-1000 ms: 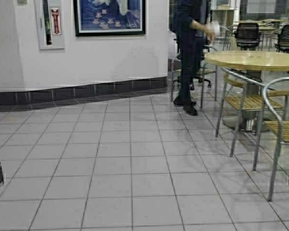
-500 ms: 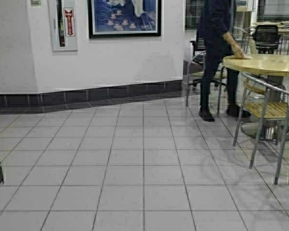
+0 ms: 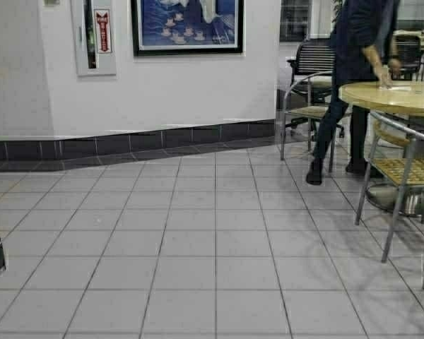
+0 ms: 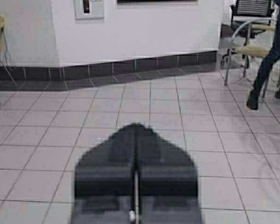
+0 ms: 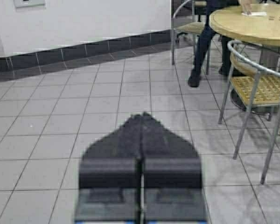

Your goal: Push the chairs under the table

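Left gripper [image 4: 136,175] and right gripper [image 5: 141,175]: both clenched, empty, held low over grey tiled floor [image 3: 198,233] for transit (tan plywood chair partly seen).

Grey tile floor [image 3: 198,247] — chairs [image 3: 403,169], round table [image 3: 399,95]

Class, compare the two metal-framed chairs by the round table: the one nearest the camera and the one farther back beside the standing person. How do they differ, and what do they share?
The near chair shows its curved backrest to the camera; the far chair shows its armrest loop and seat.
The near chair stands at the round table; the far chair stands apart, beyond the person.
The near chair's woven seat is plain; the far chair's weave cannot be made out.
Both have grey tube frames and tan seats.
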Robot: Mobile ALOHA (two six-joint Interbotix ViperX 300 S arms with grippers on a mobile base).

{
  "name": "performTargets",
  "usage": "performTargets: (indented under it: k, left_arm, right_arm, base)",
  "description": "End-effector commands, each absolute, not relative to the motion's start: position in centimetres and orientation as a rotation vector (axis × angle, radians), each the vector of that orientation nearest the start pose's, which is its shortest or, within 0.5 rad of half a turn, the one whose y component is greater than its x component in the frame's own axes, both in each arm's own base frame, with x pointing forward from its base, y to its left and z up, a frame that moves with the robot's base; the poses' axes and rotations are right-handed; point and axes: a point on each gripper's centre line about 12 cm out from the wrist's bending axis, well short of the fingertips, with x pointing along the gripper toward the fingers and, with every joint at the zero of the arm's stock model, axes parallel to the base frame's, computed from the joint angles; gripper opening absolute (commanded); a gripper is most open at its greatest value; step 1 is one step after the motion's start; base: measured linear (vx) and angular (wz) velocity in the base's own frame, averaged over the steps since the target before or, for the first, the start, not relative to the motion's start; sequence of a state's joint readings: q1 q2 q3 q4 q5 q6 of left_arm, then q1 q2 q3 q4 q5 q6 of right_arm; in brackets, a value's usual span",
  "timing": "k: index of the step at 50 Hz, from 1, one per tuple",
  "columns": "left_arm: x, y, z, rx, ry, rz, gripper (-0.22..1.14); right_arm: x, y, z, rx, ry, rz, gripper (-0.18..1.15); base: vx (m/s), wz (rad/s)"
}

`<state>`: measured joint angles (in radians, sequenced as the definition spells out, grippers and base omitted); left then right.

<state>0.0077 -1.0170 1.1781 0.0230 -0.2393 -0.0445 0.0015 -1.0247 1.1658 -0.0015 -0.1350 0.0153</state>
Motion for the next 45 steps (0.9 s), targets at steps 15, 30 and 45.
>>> performTargets:
  k: [15, 30, 45]
  left_arm:
    - [17.8, 0.1, 30.0, -0.043, -0.121, 0.002, 0.03]
    - [17.8, -0.1, 30.2, -0.048, -0.127, -0.009, 0.03]
    - [17.3, -0.2, 29.7, -0.054, -0.124, -0.014, 0.03]
  right_arm:
    - [19.0, 0.0, 29.3, 0.037, -0.005, 0.002, 0.05]
    - [18.9, 0.0, 29.2, 0.055, -0.003, 0.000, 0.05]
    - [18.7, 0.0, 29.4, 0.075, -0.012, 0.000, 0.05]
  base:
    - [0.32, 0.12]
    - [0.28, 0.34]
    - [0.25, 0.52]
